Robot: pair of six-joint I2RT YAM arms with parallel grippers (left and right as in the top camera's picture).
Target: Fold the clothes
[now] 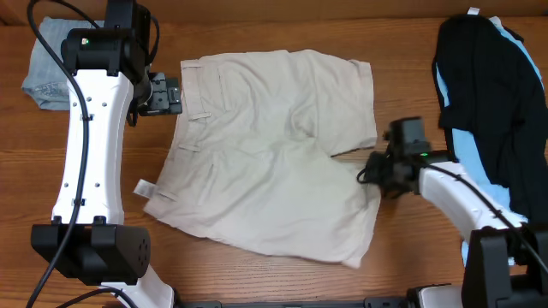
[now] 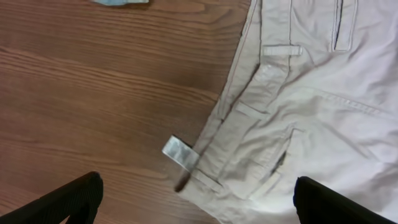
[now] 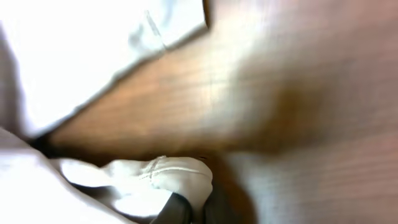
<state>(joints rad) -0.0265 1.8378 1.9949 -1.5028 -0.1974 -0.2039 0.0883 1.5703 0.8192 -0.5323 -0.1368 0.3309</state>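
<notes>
**Operator:** Report the position of the khaki shorts (image 1: 274, 145).

**Technician:** They lie spread out at the centre of the bench (image 1: 257, 274). The waistband (image 1: 184, 128) is to the left and both legs point right. A narrow strip of bare wood shows between the two leg openings. A white label (image 2: 180, 152) sticks out at the near-left corner of the waistband. The cloth is wrinkled and not folded.

**Operator:** Report the left tool (image 2: 199, 202).

**Technician:** It is open: the two fingers stand wide apart with nothing held between them. From overhead it sits just beside the far end of the waistband. It does not touch the cloth.

**Operator:** Report the right tool (image 1: 374, 171).

**Technician:** It is closed and gripping the shorts. It is at the hem of the near leg, beside the gap between the legs. The right wrist view shows a bunched fold of hem (image 3: 168, 177) pinched at the fingertips.

**Operator:** List other items.

**Technician:** Denim shorts (image 1: 47, 64) lie at the far-left corner. A black garment (image 1: 488, 77) lies over a light-blue garment (image 1: 471, 154) at the far right, apart from the khaki shorts
</notes>
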